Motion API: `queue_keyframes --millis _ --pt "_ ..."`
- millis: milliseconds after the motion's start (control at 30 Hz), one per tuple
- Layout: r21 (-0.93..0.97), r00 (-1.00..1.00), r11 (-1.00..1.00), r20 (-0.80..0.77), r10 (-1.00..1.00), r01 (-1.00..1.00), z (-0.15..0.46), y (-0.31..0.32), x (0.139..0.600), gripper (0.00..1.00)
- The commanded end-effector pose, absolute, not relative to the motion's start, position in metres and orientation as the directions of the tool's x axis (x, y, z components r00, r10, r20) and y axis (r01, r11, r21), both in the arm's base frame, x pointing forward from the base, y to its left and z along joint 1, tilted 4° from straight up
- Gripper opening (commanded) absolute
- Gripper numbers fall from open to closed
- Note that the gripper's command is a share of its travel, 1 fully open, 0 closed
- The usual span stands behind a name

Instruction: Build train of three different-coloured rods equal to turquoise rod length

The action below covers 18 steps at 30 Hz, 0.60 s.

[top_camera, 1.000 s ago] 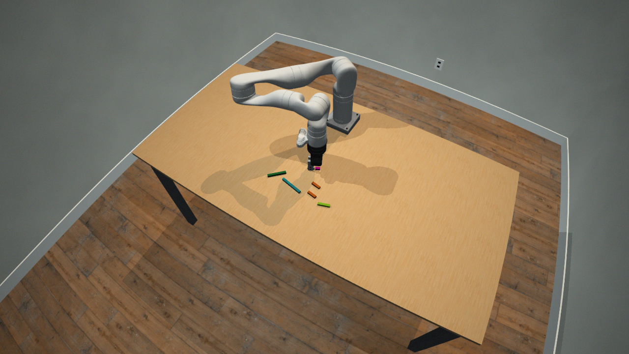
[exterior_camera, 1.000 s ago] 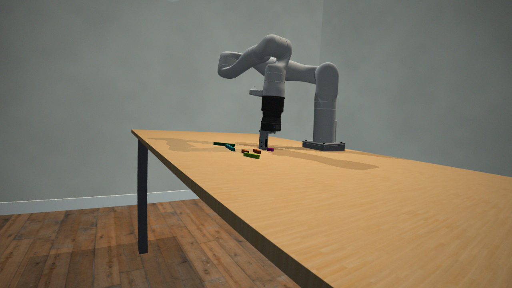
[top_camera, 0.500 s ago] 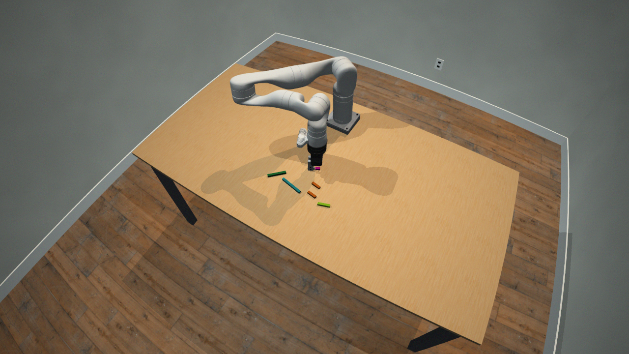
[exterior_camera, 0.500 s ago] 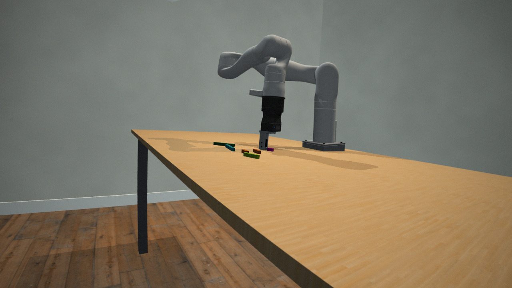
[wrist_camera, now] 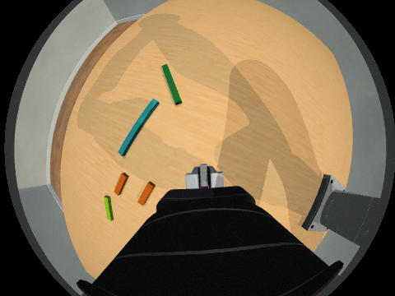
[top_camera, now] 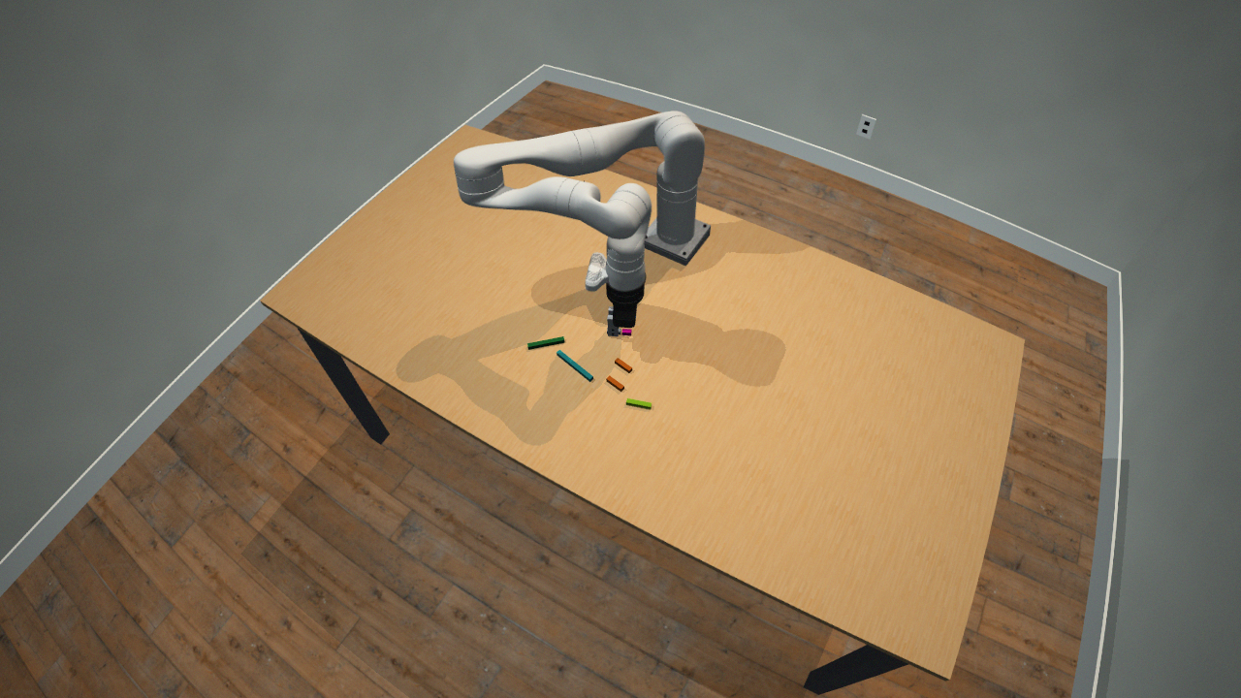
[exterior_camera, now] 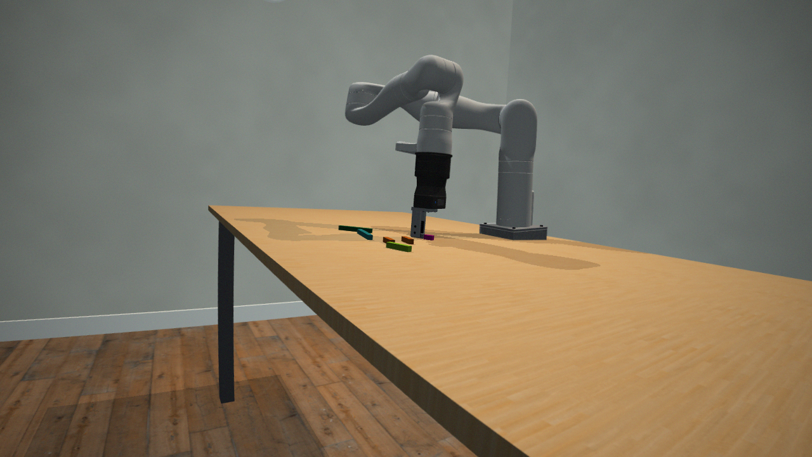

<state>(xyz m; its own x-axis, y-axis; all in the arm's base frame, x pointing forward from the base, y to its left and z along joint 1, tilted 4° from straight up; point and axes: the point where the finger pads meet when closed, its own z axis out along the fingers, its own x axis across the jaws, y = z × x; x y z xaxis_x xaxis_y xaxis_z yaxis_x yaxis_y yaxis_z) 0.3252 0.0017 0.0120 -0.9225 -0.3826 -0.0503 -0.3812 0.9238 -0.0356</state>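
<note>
My gripper [top_camera: 617,330] stands upright with its fingertips at the table top, shut on a short grey rod [wrist_camera: 203,173] that is hard to tell from the fingers. It also shows in the side view [exterior_camera: 418,230]. A magenta rod [top_camera: 626,332] [exterior_camera: 428,237] lies flat on the table right beside the fingers. The turquoise rod [top_camera: 574,365] lies to the left of them, with a green rod [top_camera: 546,342] behind it. Two orange rods [top_camera: 622,364] [top_camera: 615,382] and a lime rod [top_camera: 638,403] lie nearer the front, all apart from each other.
The arm's base [top_camera: 678,238] is bolted to the table behind the rods. The table's left edge [top_camera: 364,373] is some way from the green rod.
</note>
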Motion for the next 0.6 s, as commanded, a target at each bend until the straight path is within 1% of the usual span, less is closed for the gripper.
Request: queue_keyframes --millis 0,167,200,267,300,367,400,467,500,567 --pt "-0.036 -0.923 0.925 -0.055 -0.380 -0.378 0.0114 0.0022 0.3257 0.24" --pt "-0.036 -0.923 0.925 -0.055 -0.380 -0.378 0.0114 0.0022 0.3257 0.24" --pt "-0.036 -0.923 0.925 -0.055 -0.380 -0.378 0.0114 0.0022 0.3257 0.30" --pt "-0.036 -0.923 0.925 -0.055 -0.380 -0.378 0.0114 0.0022 0.3257 0.30" --pt "-0.036 -0.923 0.925 -0.055 -0.380 -0.378 0.0114 0.0022 0.3257 0.36" --pt "-0.036 -0.923 0.925 -0.055 -0.380 -0.378 0.0114 0.0022 0.3257 0.36" --pt "-0.036 -0.923 0.925 -0.055 -0.380 -0.378 0.0114 0.0022 0.3257 0.42" --pt "-0.036 -0.923 0.925 -0.055 -0.380 -0.378 0.0114 0.0022 0.3257 0.42" --pt "-0.036 -0.923 0.925 -0.055 -0.380 -0.378 0.0114 0.0022 0.3257 0.48" --pt "-0.036 -0.923 0.925 -0.055 -0.380 -0.378 0.0114 0.0022 0.3257 0.48"
